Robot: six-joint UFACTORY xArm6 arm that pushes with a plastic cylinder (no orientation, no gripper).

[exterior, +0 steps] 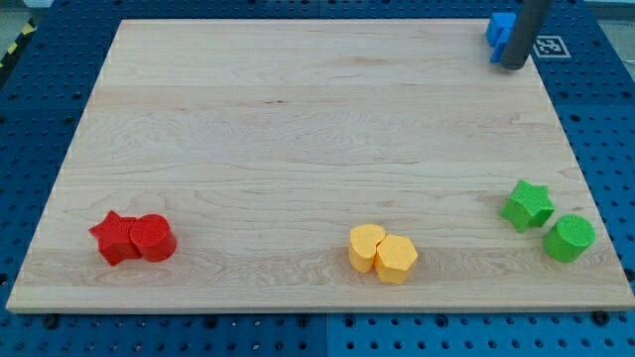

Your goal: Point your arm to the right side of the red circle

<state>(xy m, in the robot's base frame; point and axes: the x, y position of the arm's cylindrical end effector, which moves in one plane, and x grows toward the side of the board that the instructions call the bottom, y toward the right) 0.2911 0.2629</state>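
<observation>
Your tip [514, 65] sits at the view's top right, bare rod with nothing held, touching or just beside the blue block [499, 30]. Red circle [153, 238] lies bottom left, against the red star [115, 238]; its right side is free.

The arm's dark rod enters from the view's top right corner and stands nearly upright. Its tip [514, 65] rests at the table surface by the far right edge. Only the rod's lower length is visible.
</observation>
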